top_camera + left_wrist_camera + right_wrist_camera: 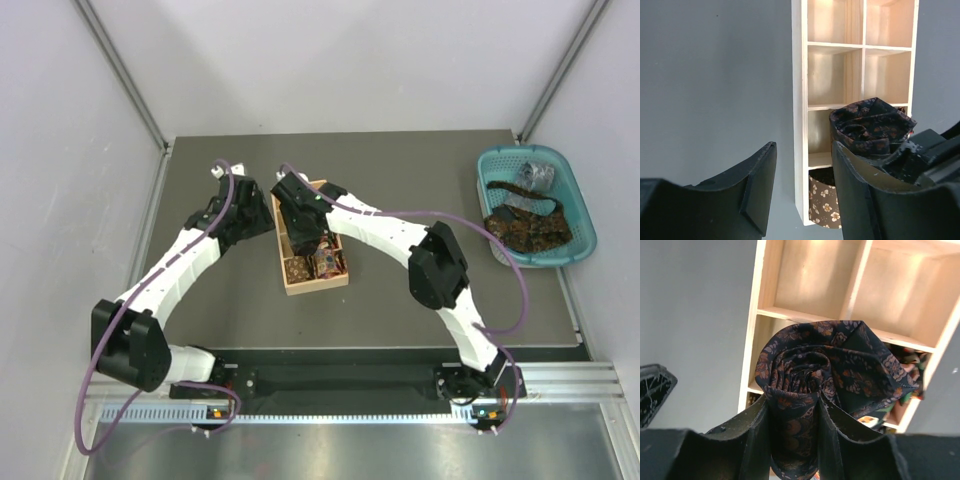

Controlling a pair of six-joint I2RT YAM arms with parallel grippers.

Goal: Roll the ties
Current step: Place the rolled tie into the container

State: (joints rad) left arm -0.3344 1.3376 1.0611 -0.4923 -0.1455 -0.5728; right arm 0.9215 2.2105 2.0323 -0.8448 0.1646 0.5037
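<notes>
Two rolled ties (312, 266) sit in the box (315, 290); right gripper (792, 425) pinches a third tie (835, 365), left gripper (804, 150) spread; more ties (525, 225) wait in the basket (590, 215).

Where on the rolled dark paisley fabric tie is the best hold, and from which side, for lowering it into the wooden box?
Pinch the rolled dark paisley fabric tie across its outer wraps, coming in along the coil's axis, as the right gripper does. That squeezes the layers together; the outer layer flares loose on one side, so gripping there would likely let it unwind.
</notes>
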